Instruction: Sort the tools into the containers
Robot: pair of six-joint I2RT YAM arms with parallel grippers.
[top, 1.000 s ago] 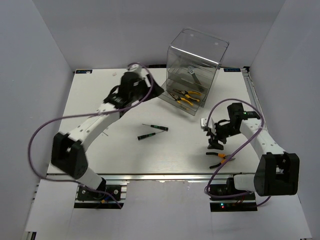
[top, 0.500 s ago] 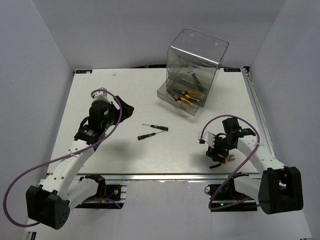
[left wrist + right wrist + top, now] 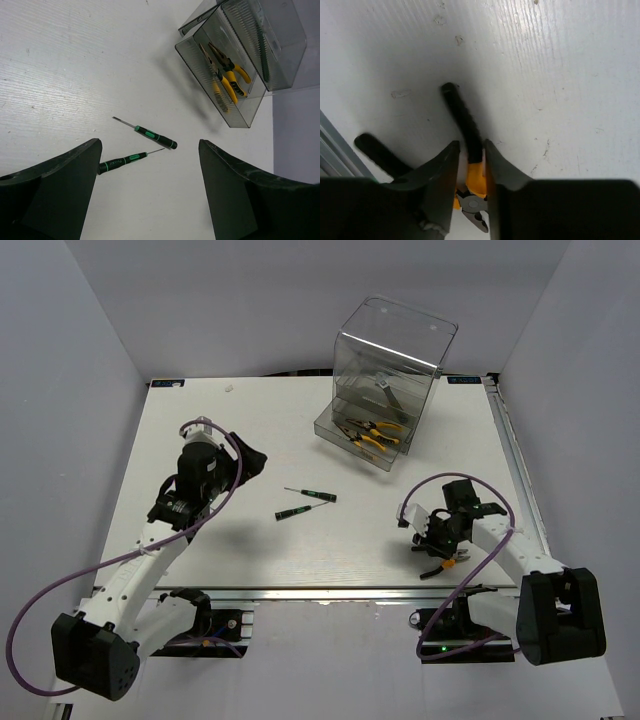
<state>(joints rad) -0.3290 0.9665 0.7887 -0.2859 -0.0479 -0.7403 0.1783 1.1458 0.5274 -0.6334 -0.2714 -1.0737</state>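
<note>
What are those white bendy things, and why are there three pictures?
They are two robot arms bolted to a white table. Each arm ends in a two-finger pincher called a gripper. The big picture looks down from above. The other two come from little cameras on the arms' wrists.

The left gripper is open and holds nothing. Its camera sees one thin screwdriver and a second screwdriver lying on the table. The right gripper is pinching one handle of the orange-black cutters. The clear cabinet has yellow pliers in its pulled-out drawer.
</note>
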